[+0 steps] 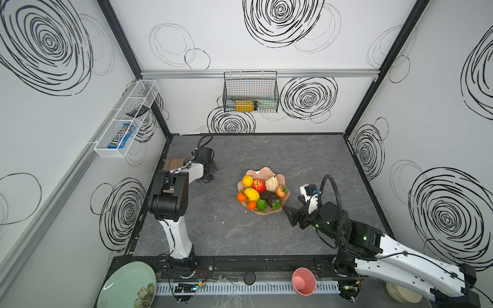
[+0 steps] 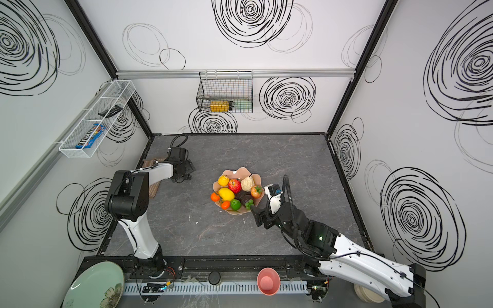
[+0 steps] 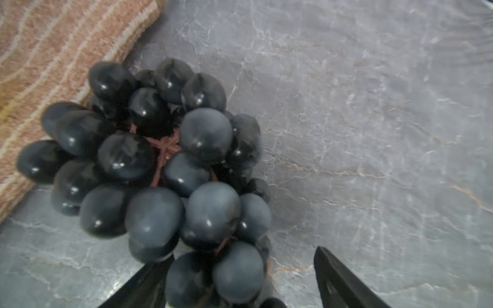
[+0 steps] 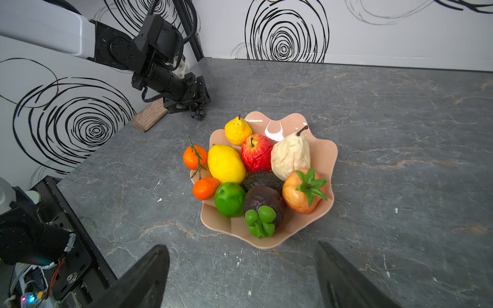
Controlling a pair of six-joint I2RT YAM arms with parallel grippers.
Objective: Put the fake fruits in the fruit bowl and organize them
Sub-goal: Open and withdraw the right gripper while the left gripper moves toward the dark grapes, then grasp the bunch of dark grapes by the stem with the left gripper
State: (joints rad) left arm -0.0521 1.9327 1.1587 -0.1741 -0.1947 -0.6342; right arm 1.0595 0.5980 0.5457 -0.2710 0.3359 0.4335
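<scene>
Grey marbled worktop [image 1: 240,240], swirl-papered booth. We count most fake fruits [image 4: 256,157] packed in fruit bowl [image 4: 324,160] mid-worktop, with oranges [image 4: 204,188] crowded at its rim (little room that side). Grape bunch [image 3: 160,173] lies alone outside, on worktop against striped cloth [image 3: 53,53], well apart from bowl. Left tool [image 3: 244,253] spread astride bunch's near end, one finger clear of grapes; we judge grasp pending. Right tool [image 4: 241,244] spread, empty, just beside bowl, likely leaving approach free for grapes.

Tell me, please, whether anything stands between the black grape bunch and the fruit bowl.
Nothing visible does: only bare tabletop separates the grape bunch from the fruit bowl. The brown cloth lies on the bunch's other side, away from the bowl.
</scene>
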